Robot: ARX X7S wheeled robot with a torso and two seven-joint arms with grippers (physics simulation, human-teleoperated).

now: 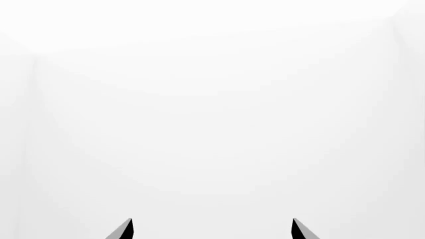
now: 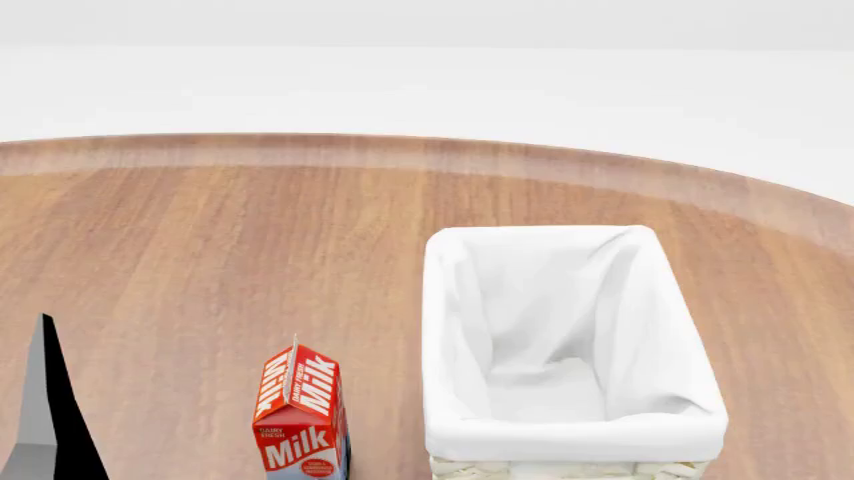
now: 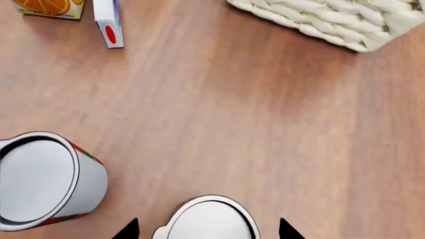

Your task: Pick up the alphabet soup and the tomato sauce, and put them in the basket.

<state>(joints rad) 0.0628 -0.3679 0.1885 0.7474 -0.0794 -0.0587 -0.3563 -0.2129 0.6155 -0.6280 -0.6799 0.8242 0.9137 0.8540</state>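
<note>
The wooden surface [image 3: 219, 114] carries a can [image 3: 209, 221] between the spread tips of the right claw [image 3: 207, 230]. The tomato sauce [image 3: 43, 181] stands beside; the basket [image 3: 339, 22] lies ahead; nothing between. The left claw [image 1: 212, 230] is spread too.

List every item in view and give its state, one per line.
basket: upright, empty, lining folded over rim.
milk carton: upright, closed.
tomato sauce: upright on table, ungripped.
silvery-topped can: upright, between the right gripper's open tips.
left gripper: open, empty.
right gripper: open.

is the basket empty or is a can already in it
Empty: the head view shows only white cloth lining inside the basket, no can.
</note>
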